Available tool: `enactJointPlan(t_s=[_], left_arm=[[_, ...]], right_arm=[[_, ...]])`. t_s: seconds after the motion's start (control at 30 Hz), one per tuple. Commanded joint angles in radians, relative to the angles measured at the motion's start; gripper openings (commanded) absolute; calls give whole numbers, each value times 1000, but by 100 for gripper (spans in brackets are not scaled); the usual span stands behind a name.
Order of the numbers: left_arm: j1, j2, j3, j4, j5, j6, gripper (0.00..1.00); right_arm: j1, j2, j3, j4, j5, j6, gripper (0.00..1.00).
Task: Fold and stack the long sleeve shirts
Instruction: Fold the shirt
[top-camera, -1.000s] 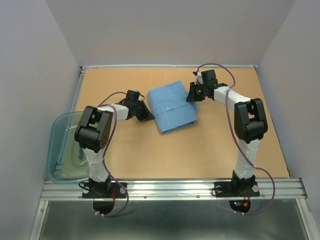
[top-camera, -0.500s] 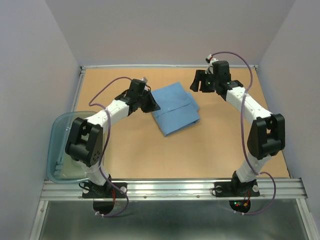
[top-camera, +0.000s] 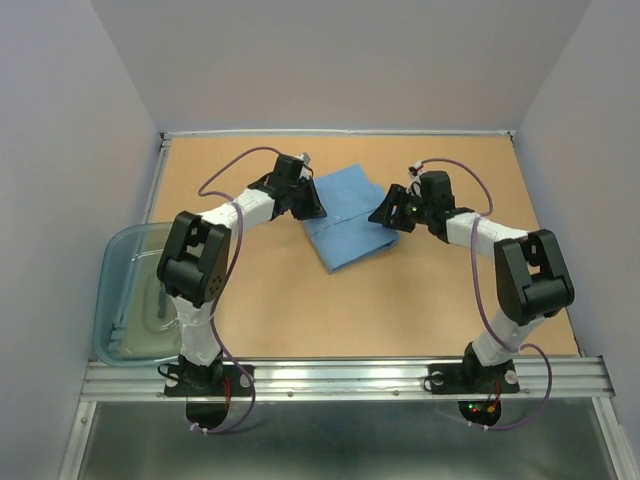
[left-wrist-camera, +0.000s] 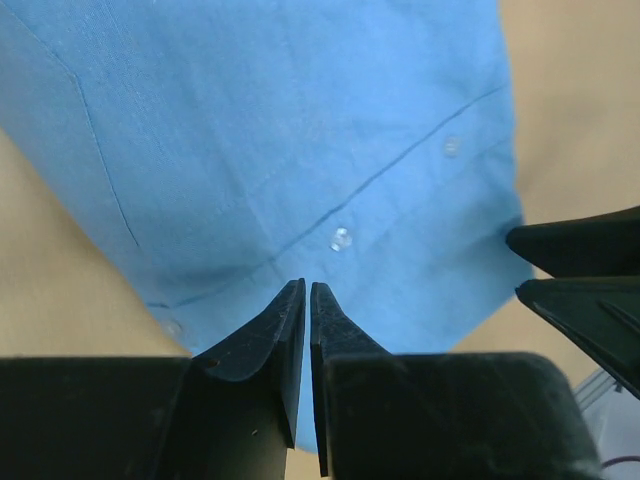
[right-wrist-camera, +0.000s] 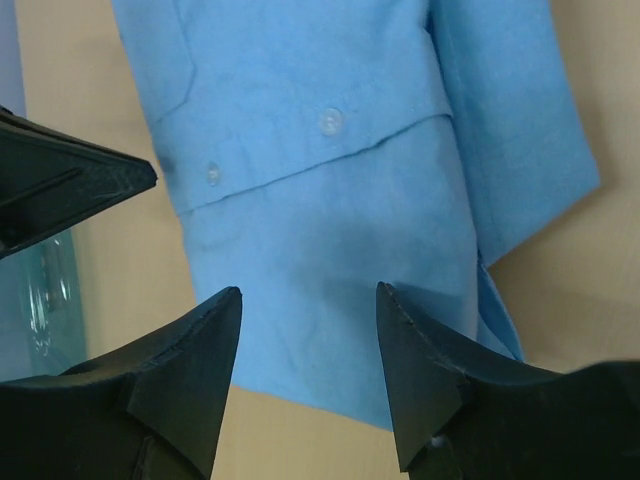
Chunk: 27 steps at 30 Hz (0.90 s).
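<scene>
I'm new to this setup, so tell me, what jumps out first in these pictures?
A folded light blue shirt lies on the table, toward its far edge. The left gripper, shut, and the right gripper, open, flank it on either side. A clear bluish tub sits at the near left corner.

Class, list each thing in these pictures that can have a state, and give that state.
shirt: folded, lying flat on the table, buttons up.
left gripper: shut, over the shirt's edge.
right gripper: open, above the shirt.
plastic tub: upright, contents unclear.
</scene>
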Motion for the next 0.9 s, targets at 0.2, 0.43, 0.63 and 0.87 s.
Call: enactJointPlan(t_s=[0.2, 0.43, 0.63, 0.87], left_arm=[[2, 183, 124, 61, 61, 78, 18], [4, 85, 90, 81, 67, 75, 18], [57, 62, 173, 32, -8, 130, 18], [125, 200, 207, 18, 27, 118, 18]], right_arm=[[-146, 129, -178, 363, -85, 98, 54], [-204, 100, -111, 322, -150, 49, 50], [-146, -64, -83, 250, -162, 93, 50], [141, -61, -133, 361, -102, 213, 49]])
